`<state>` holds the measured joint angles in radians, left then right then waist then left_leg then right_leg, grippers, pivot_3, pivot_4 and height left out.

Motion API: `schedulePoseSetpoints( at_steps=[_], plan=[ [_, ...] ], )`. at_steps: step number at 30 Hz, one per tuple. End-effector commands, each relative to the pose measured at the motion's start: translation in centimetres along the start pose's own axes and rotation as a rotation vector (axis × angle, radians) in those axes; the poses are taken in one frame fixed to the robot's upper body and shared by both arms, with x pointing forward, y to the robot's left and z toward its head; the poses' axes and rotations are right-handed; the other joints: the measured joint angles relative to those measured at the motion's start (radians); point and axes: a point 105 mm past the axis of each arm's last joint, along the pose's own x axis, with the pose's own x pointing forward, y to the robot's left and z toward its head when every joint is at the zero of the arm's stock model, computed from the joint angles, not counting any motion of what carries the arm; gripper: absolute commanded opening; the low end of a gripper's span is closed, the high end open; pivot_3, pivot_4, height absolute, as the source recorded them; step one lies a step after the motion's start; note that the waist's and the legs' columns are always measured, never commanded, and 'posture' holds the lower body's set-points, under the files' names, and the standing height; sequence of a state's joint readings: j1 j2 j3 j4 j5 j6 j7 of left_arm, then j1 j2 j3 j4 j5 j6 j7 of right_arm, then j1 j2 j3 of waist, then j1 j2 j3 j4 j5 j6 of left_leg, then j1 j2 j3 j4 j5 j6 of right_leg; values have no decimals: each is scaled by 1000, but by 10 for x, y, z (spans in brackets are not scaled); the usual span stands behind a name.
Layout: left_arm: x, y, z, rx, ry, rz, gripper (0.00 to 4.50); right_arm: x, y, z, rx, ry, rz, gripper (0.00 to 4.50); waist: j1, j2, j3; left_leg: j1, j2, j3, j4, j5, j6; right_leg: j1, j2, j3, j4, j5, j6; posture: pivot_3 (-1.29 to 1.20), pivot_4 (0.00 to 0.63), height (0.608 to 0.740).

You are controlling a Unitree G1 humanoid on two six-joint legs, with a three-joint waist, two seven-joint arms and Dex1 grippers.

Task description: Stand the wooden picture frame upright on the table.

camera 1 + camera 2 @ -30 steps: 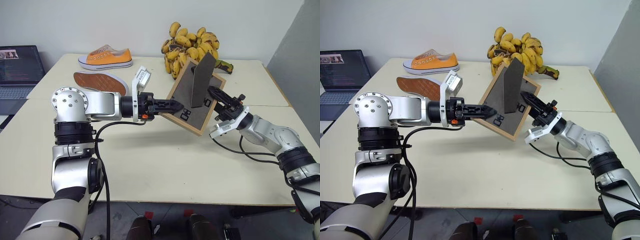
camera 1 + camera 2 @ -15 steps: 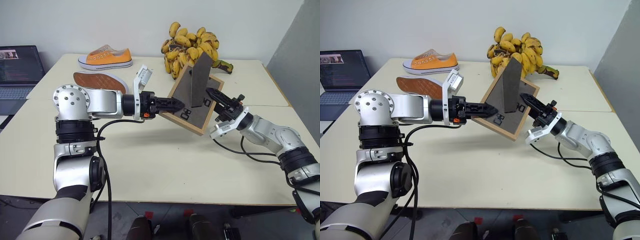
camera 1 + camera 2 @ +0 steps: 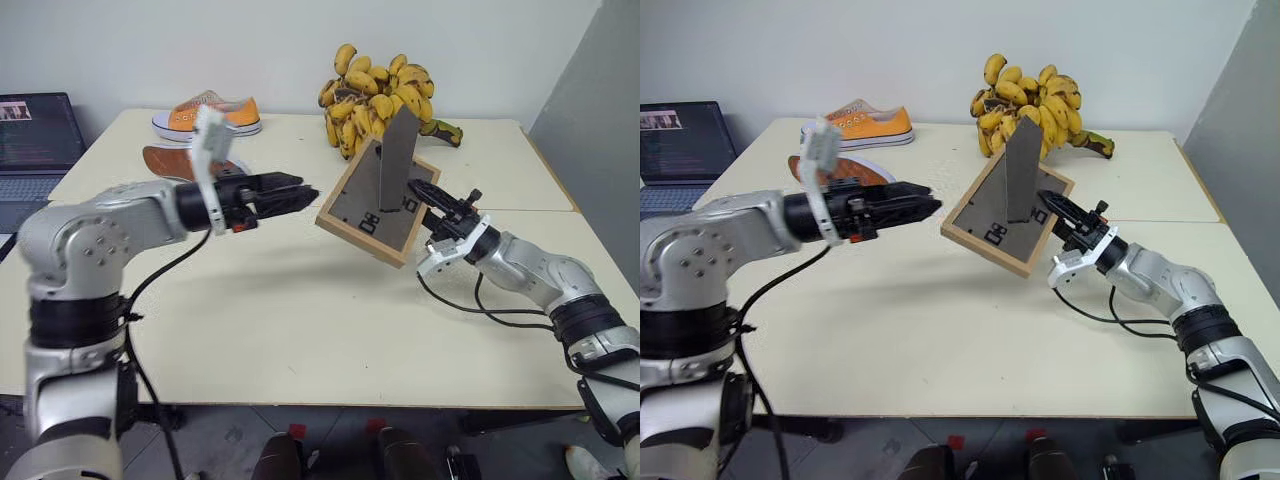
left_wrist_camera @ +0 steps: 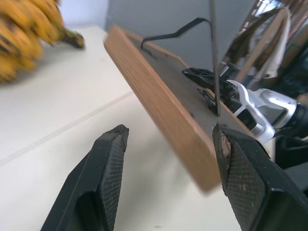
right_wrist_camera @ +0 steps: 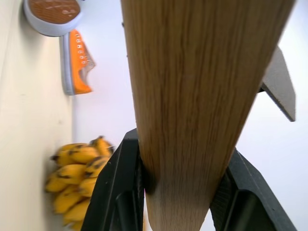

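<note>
Left gripper (image 3: 300, 190) has let go of the wooden picture frame (image 3: 375, 205), fingers spread, now beside it; right gripper (image 3: 432, 200) alone clamps its edge, frame tilted above the table (image 3: 300, 330), prop leg (image 3: 396, 160) out, ready to set down

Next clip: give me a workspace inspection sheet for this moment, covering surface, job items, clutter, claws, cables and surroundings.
Surface: table, pale cream, seam between tops on the right side.
Job's things: wooden picture frame held tilted above the table, dark back facing the camera, prop leg swung out; not standing yet.
Clutter: bunch of bananas behind the frame; orange shoe upright at the far edge; second shoe sole-up nearer.
Claws: left claw open, apart from the frame's edge; right claw shut on the frame's wooden edge.
Cables: black cable trailing from the right forearm over the table.
Surroundings: open laptop on the left; white wall behind.
</note>
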<state>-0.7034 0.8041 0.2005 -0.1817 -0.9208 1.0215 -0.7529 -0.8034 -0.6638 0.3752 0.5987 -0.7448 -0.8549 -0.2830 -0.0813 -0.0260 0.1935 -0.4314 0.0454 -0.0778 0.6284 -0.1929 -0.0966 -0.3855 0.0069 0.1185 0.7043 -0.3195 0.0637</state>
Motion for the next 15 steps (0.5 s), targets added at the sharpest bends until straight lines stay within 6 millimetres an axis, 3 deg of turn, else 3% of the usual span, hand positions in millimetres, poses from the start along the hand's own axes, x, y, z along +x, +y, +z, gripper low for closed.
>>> schedulePoseSetpoints(
  at_steps=[1,4,7,15],
  plan=[
    [-33,-5,-8,115,21,49,2977,16,-2,11,289,-21,-3,1384,-6,-1,0,0,0,0,0,0,0,0,0,0,0,0,0,0,150,740],
    [-52,-12,-30,140,101,96,2977,31,15,24,627,-14,68,1384,-10,-1,0,1,1,-1,-1,0,1,1,0,-1,-1,0,0,0,150,740],
    [-65,-15,-38,135,113,159,2977,42,24,38,873,-40,130,1384,-6,-1,0,2,2,-3,-1,0,1,3,0,-4,0,0,-1,0,150,740],
    [-83,-23,-42,120,110,247,2977,49,53,70,1282,-91,330,1384,18,-1,0,2,2,-6,0,0,1,4,0,-7,0,-1,-1,0,150,740]
  ],
)
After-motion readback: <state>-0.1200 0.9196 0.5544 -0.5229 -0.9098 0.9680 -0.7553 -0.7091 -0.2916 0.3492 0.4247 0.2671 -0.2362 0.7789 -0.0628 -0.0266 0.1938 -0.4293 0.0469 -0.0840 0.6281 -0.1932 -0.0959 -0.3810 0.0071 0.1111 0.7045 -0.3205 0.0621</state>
